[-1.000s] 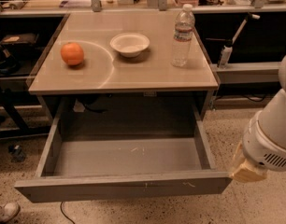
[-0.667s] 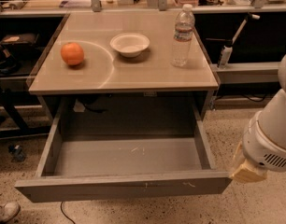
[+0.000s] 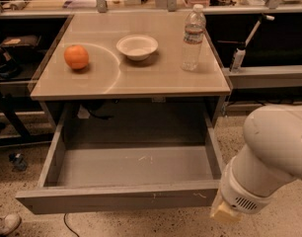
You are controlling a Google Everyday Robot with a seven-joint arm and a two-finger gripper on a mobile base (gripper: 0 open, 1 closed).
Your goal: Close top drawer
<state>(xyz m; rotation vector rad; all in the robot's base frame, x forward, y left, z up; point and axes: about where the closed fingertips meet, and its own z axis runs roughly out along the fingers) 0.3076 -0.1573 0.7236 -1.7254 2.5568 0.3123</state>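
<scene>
The top drawer (image 3: 116, 197) is a wide grey metal drawer pulled far out from under the tan tabletop (image 3: 141, 78). Its plain front faces me low in the camera view. Its floor (image 3: 136, 166) is bare, with small white scratches right of centre. My white arm (image 3: 269, 157) fills the lower right, just beyond the drawer's right front corner. A yellowish end piece (image 3: 225, 214) sits level with the drawer front. The gripper is near the picture's bottom edge, in view.
On the tabletop stand an orange (image 3: 76, 57) at the left, a white bowl (image 3: 137, 47) in the middle and a clear water bottle (image 3: 193, 38) at the right. Dark shelving stands to the left. A shoe (image 3: 5, 223) lies on the speckled floor at bottom left.
My arm has moved left and down, closer to the drawer's right front corner. The drawer stands equally far out, and the things on the table have not moved.
</scene>
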